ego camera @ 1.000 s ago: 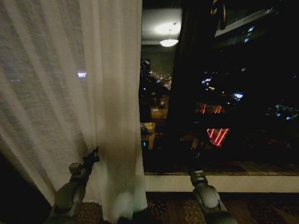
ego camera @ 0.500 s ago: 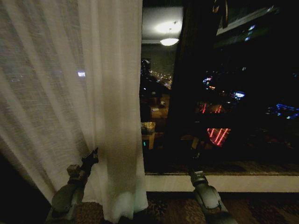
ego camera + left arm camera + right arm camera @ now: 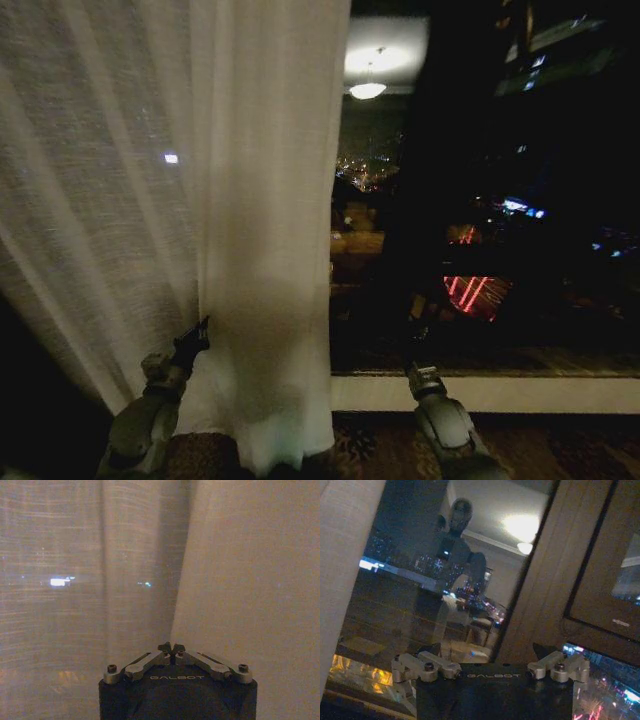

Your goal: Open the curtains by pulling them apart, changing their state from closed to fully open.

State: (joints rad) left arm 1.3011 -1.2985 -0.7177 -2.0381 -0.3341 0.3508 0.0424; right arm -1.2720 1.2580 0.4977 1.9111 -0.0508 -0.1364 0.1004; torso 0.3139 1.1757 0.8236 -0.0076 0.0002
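The curtain edge and window frame have slid right but the far lights hardly have, so the camera shifted left, and the left gripper (image 3: 197, 333) is pinched tight on the curtain (image 3: 150, 200) to drag it left, while the right gripper (image 3: 490, 662) waits wide by the bare window (image 3: 480, 200)

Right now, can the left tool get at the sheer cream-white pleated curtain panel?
Probably yes: the left tool sits shut right against the sheer cream-white pleated curtain panel, with nothing between them.

your left gripper (image 3: 171, 647) sits fingers pressed together right against the pleated sheer curtain (image 3: 235, 570), lights glowing through.
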